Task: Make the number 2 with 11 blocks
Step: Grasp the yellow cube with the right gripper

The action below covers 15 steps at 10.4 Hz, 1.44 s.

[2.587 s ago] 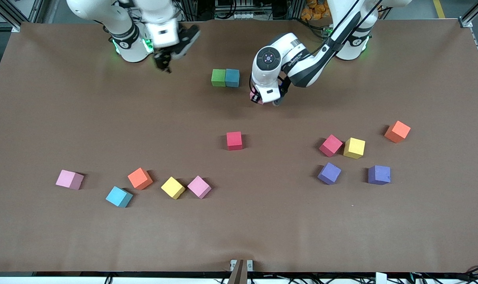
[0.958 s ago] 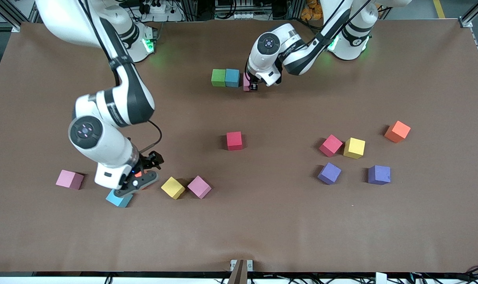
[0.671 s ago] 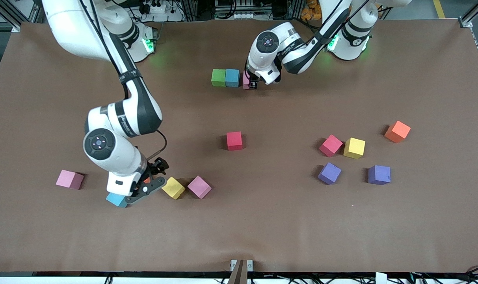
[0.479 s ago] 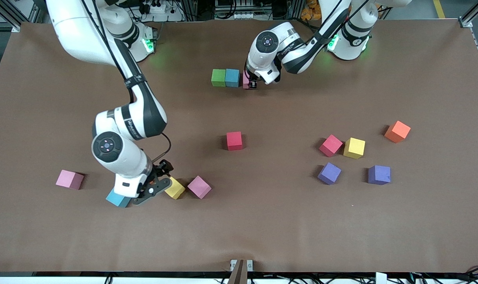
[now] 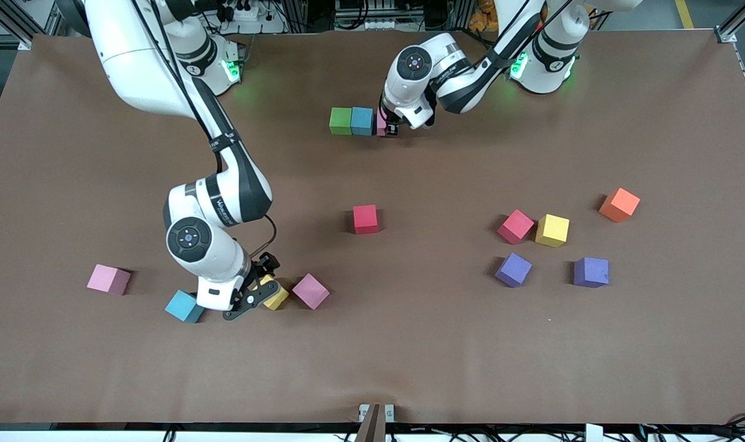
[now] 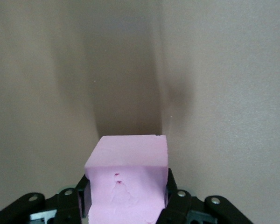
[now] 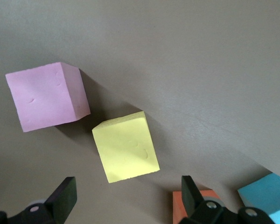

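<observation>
Left gripper (image 5: 389, 127) clamps pink block (image 6: 127, 179); seat flush beside light blue block (image 5: 362, 120). Right gripper (image 7: 126, 198), fingers apart, should centre over yellow block (image 7: 126, 146).

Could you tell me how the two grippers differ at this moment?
The left gripper is shut on a pink block beside the light blue block; the right gripper is open and holds nothing. The left works at the green-and-blue row; the right is over the yellow block. Both point down at the table.

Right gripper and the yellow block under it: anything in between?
Nothing. In the right wrist view the open right gripper hangs over the yellow block with only bare table showing; the orange block sits beside one finger.
</observation>
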Motion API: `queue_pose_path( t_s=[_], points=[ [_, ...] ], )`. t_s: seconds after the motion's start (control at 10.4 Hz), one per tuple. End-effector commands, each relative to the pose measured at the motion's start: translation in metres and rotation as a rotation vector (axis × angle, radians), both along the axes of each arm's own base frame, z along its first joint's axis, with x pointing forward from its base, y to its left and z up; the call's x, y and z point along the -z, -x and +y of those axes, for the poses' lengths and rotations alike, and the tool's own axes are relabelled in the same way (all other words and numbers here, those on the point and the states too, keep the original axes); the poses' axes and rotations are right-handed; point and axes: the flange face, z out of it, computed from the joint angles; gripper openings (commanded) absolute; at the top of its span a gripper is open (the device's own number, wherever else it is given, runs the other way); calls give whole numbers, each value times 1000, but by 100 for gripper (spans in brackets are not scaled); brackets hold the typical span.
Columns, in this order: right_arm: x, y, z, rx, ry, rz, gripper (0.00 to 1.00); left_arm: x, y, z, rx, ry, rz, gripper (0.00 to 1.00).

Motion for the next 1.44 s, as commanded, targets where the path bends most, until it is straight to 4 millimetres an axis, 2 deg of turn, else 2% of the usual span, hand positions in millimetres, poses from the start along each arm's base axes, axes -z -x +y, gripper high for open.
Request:
queue_pose_path(
  t_s=[0.0,0.48,1.34],
  points=[
    [10,-2,12,-29,-2,-1,99,2,5,-5,-18,8,11,46],
    [38,-3,12,-50,26,-8,99,-1,-1,-7,-24,17,6,48],
    [42,-8,12,-110,24,-29,99,3,-6,-13,-15,24,8,50]
  ],
)
